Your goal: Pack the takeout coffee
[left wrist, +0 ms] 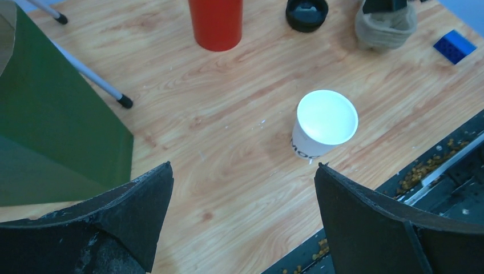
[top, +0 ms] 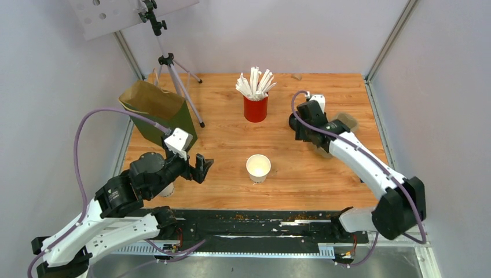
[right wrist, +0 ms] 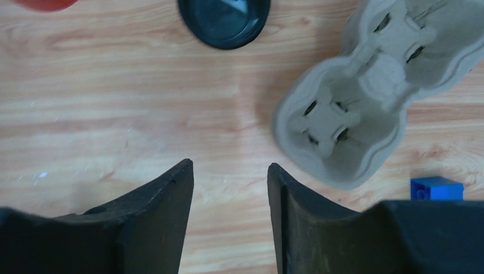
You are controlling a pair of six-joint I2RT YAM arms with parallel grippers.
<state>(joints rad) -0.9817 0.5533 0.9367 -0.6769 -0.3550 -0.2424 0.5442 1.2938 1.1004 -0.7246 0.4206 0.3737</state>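
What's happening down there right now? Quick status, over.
Left gripper wide open, empty. Right gripper part open, empty, black lid lying just ahead. White cup upright mid-table, lid off. Nothing in its way.

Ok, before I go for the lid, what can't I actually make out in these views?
- Black lid: cut by the top edge in both wrist views, lost under the right arm from the top.
- White cup: inside washed out in the left wrist view, too small from the top.
- Cup carrier: cropped in both wrist views, mostly under the arm from above.
- Green bag: cut by the left wrist view's edge; contents unreadable from the top.
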